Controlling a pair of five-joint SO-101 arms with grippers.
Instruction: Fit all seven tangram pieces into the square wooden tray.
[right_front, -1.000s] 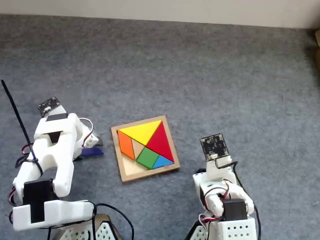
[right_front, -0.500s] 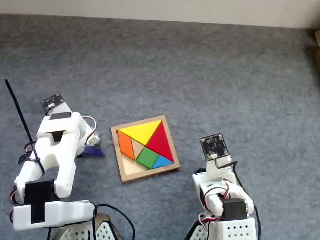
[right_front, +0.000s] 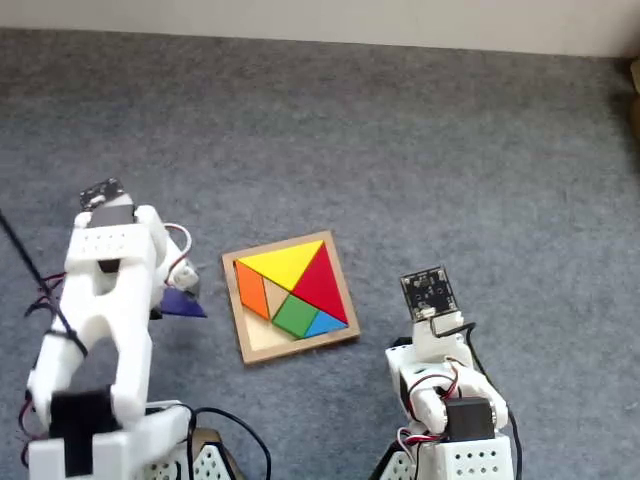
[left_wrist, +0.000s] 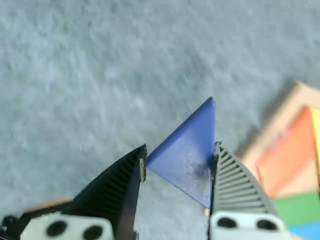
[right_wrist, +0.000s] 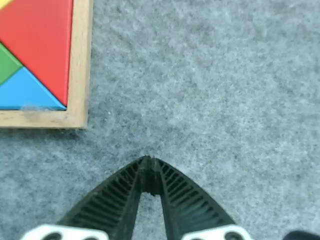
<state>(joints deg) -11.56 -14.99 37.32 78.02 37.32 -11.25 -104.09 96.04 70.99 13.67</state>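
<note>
The square wooden tray (right_front: 341, 283) lies at the middle of the carpet, holding yellow (right_front: 280, 264), red (right_front: 322, 282), orange (right_front: 251, 288), tan, green (right_front: 295, 315) and light blue pieces. A bare strip of tray floor shows along its near-left side. Just left of the tray, my left gripper (left_wrist: 180, 155) is shut on a dark blue triangle (left_wrist: 187, 150), held between both fingers over the carpet; the triangle (right_front: 181, 304) also pokes out beside the left arm in the high view. My right gripper (right_wrist: 149, 175) is shut on nothing, near the tray's corner (right_wrist: 80, 65).
Grey carpet covers the table on all sides of the tray. The right arm's base (right_front: 447, 415) stands near the front edge, right of the tray. A black cable (right_front: 30, 265) hangs off the left arm.
The left arm has risen toward the camera with the dark blue triangle in its gripper. The right arm and the tray have not moved.
</note>
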